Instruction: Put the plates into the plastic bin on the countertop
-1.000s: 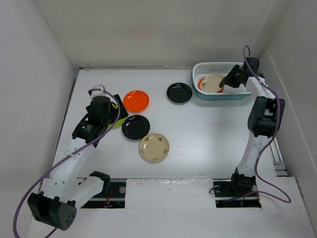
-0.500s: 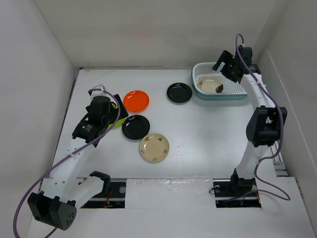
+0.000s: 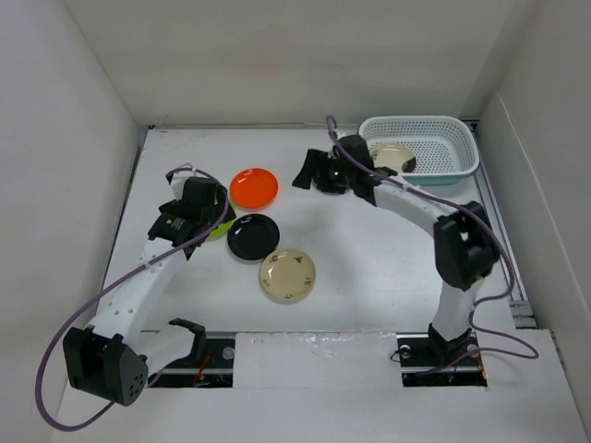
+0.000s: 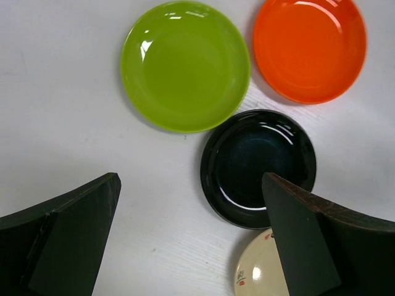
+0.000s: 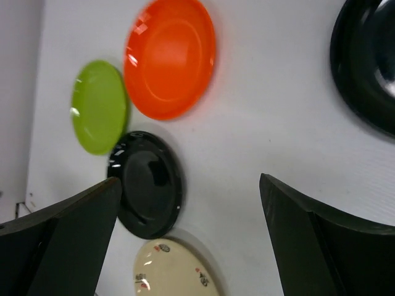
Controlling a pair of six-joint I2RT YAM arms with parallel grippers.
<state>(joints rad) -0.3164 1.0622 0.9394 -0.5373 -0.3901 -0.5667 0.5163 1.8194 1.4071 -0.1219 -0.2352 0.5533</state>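
Gloss shines on lime plate, orange plate, black plate; left fingers and right fingers gape wide, empty.

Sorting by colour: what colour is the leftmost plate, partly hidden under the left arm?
The plate is plain lime green; the left wrist view shows it best.

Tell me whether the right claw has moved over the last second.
Yes. The right claw has swung left, out of the plastic bin, and is now much nearer the orange plate, which has stayed put.
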